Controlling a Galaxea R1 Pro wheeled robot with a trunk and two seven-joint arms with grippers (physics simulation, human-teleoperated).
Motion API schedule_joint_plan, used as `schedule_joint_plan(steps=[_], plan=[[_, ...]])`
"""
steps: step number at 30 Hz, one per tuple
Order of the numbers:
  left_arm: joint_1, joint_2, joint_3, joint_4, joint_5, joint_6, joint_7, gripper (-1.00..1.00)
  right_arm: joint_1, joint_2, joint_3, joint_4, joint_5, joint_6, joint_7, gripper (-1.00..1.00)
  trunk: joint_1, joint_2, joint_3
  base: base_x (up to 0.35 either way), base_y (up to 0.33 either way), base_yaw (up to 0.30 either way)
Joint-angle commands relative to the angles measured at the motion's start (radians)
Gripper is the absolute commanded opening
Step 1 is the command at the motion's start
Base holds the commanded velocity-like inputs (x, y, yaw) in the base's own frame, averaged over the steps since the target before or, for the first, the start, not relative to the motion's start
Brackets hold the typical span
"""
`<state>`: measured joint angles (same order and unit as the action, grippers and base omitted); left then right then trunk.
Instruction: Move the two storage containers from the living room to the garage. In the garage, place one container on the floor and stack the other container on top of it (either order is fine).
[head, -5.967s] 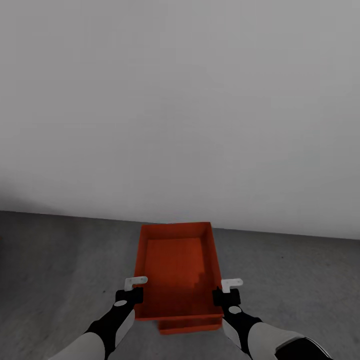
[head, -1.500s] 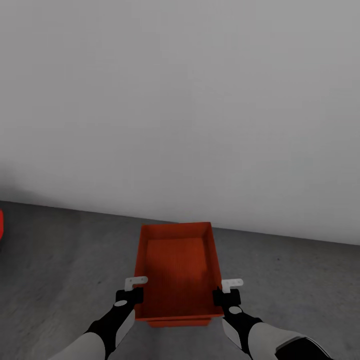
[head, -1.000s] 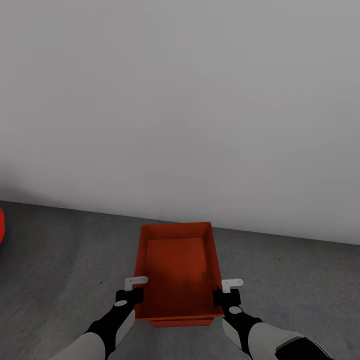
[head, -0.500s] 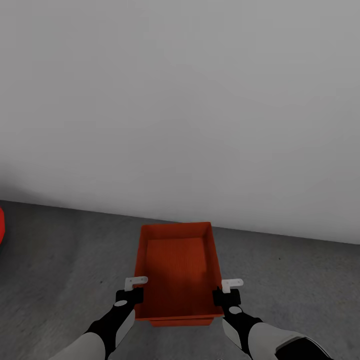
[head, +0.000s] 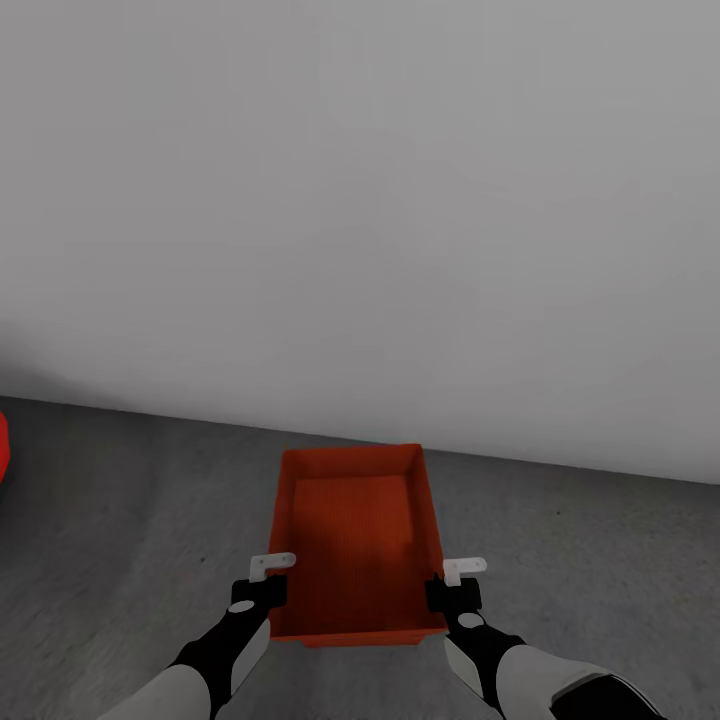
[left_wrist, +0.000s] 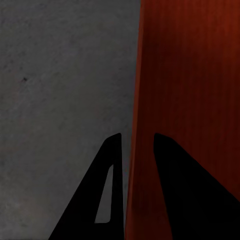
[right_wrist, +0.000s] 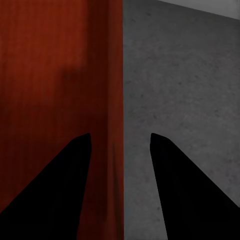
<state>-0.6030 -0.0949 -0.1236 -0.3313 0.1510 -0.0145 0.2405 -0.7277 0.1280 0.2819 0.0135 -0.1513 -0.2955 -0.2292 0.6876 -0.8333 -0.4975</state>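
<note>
Upper storage container (head: 352, 535): it is sitting between the two claws, with its near end low in the head view and its far end pointing to the wall. Its open side is facing up.
Lower storage container (head: 360, 641): only a thin orange-red strip of it is showing under the near edge of the upper one, so the two are lying almost exactly one over the other. I cannot tell if they are touching.
Long axis: both boxes are running straight away from the robot, toward the wall.
Left claw (head: 270, 566): it is gripping the left long wall of the upper container, near the near corner. In the left wrist view the left claw (left_wrist: 136, 145) is showing one dark finger on the outside of the wall (left_wrist: 134, 100) and one on the inside, with the wall between them.
Right claw (head: 462, 569): it is gripping the right long wall in the same way. In the right wrist view the right claw (right_wrist: 120, 142) is standing astride the wall edge, one finger over the orange-red inside (right_wrist: 55, 75), one over the concrete.
Floor (head: 120, 520): dark grey, rough concrete, lying under the boxes and around them.
Room: a plain pale grey wall (head: 360, 200) is rising just behind the far end of the boxes.
Red object (head: 3, 448): a small red part is showing at the left edge, on the floor, well apart from the boxes.
</note>
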Motion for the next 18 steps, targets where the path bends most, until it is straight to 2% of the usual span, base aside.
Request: schedule_joint_plan(steps=[1,18], plan=[[0.000,0.020,-0.004,0.001,0.018,-0.001,0.010,-1.00,-0.001,0.001,-0.037,-0.003,0.022,-0.082,0.008,-1.00,0.000,-0.001,-0.001,0.000,0.000,0.000],[0.000,0.020,-0.003,0.002,0.018,-0.009,0.010,-1.00,-0.001,0.001,-0.037,-0.003,0.022,-0.082,0.008,-1.00,0.000,-0.001,-0.001,0.029,0.000,0.000]])
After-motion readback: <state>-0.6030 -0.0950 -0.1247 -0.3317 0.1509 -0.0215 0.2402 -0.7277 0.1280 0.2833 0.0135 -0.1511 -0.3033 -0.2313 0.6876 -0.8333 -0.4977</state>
